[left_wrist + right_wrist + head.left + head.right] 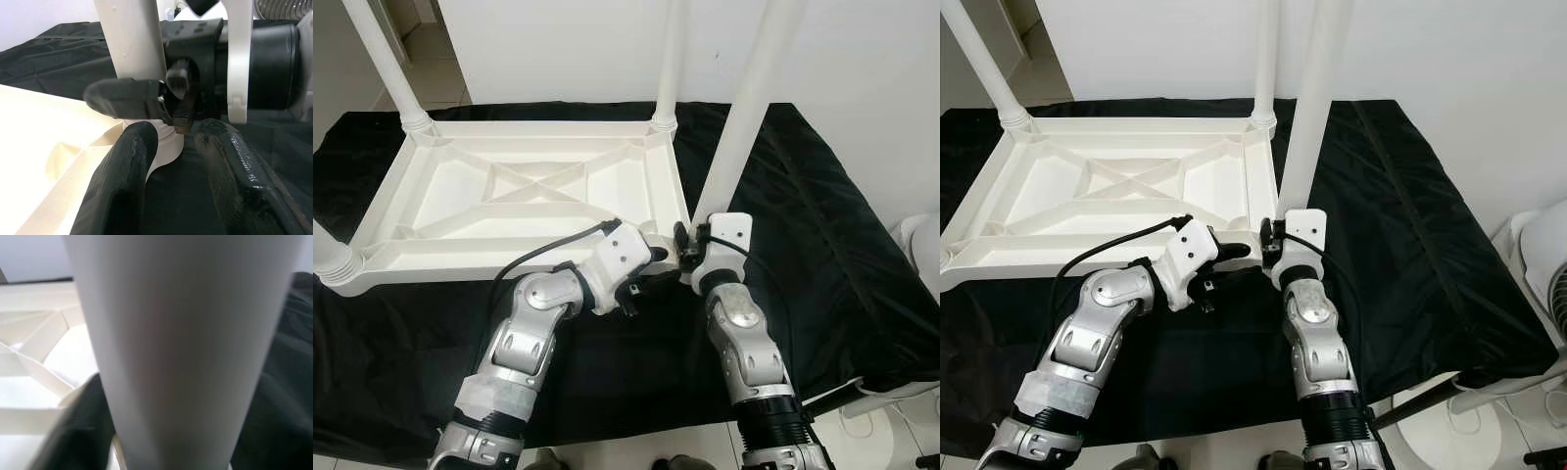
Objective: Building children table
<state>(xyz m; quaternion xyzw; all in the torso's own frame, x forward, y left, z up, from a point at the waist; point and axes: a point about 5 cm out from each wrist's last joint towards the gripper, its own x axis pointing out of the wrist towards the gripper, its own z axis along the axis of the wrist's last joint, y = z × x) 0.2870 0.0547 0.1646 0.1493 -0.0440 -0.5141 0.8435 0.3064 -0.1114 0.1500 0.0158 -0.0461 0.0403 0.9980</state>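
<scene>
A: Where is the table sitting?

B: The white tabletop [519, 196] is lying upside down on a black-draped counter [822, 235], so its leg sockets are facing up.

A: And the end effectors?

B: The right end effector [688, 245] is clamping the near-right leg [744, 117] upright over its corner. The left end effector [171, 161] is waiting beside it, fingers apart, holding nothing.

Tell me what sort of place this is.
Probably a room in a home: a pale tiled floor, a plain white wall, and a black cloth spread under an upturned white children's table being assembled.
</scene>
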